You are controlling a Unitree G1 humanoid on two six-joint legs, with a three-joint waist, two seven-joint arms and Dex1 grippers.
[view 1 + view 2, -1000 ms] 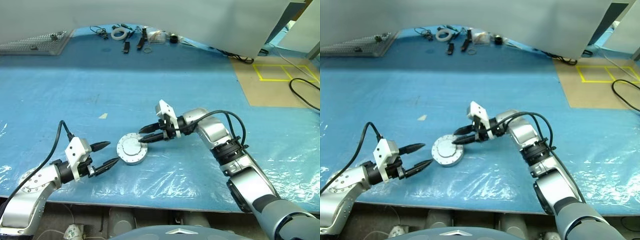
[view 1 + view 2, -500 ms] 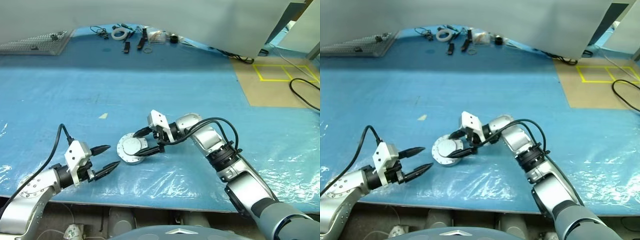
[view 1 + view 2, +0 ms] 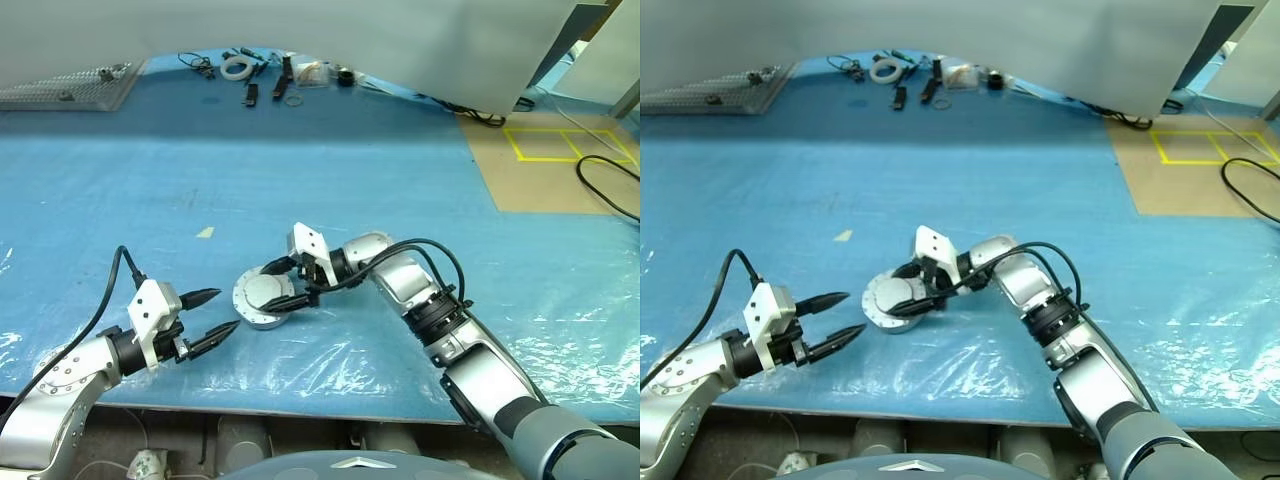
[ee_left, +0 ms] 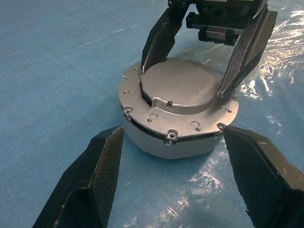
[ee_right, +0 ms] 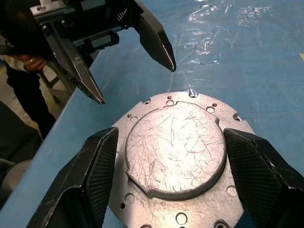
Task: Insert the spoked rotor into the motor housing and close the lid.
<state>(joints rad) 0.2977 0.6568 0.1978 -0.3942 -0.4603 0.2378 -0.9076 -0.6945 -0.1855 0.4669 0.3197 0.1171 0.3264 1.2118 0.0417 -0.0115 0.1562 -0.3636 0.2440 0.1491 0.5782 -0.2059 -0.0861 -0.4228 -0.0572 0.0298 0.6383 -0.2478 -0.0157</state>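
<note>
Nearest the robot, the left gripper (image 3: 212, 314) hovers above the plastic-covered blue table (image 3: 400, 180), its two black fingers spread apart with nothing between them, pointing toward a round silver disc just beyond their tips. That disc is the motor housing (image 3: 262, 299), which sits flat on the table with the lid (image 4: 179, 87) on top, plain scratched face up, so the copper windings are hidden. From the left wrist view the housing stands in the gap ahead of the left fingers (image 4: 90, 178) but apart from them. The right gripper (image 3: 285, 283) reaches in from the other side, its fingers open and straddling the raised round centre of the lid; in the left wrist view the fingertips sit at the edges of that raised part, but whether they press on it I cannot tell. Farther back, a white ring (image 3: 237, 67) and several small dark parts lie near the table's far edge, beside a perforated metal tray (image 3: 70, 88).
</note>
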